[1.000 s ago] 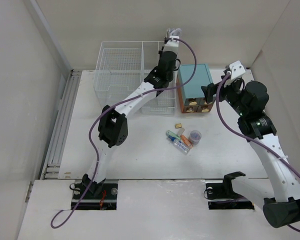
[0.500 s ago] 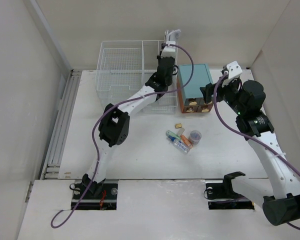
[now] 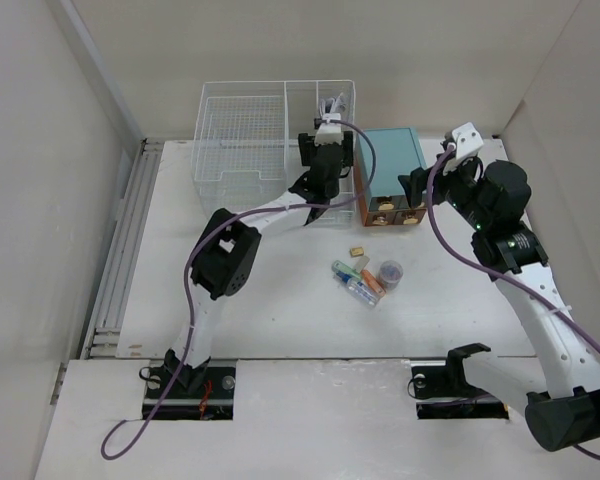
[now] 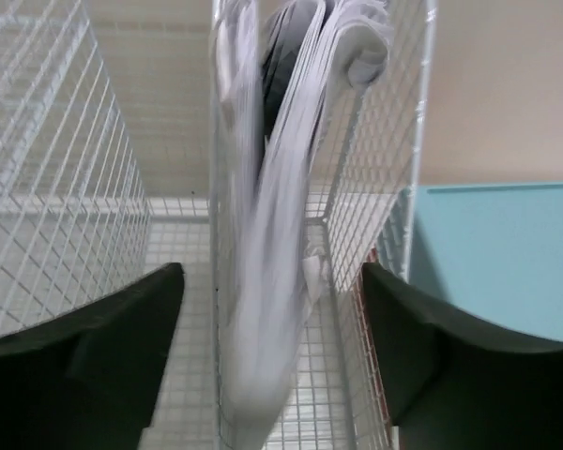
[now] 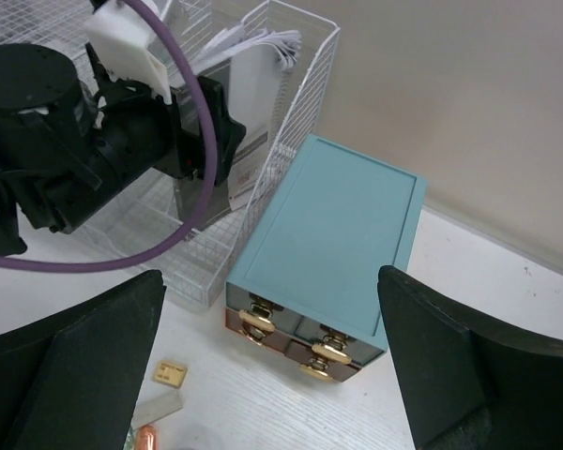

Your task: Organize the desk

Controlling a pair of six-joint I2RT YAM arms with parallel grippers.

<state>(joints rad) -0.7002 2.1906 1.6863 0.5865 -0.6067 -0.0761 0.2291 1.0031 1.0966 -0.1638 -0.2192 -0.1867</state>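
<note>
Crowding the left claw [image 4: 272,375] just left of the teal drawer box [image 3: 390,172]: wire basket [image 3: 225,125] walls on both sides, upright papers [image 4: 263,309] between its spread fingers [image 4: 84,366]. Cluttering the surface [image 3: 260,305] in front of the box: small items [image 3: 365,278]. Leaving bare surface farther forward and left.

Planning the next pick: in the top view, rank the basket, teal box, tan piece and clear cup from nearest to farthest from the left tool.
From the left tool:
1. basket: the tool is at its right compartment.
2. teal box: just to the right.
3. tan piece: nearer the arms.
4. clear cup: farther right again.
</note>
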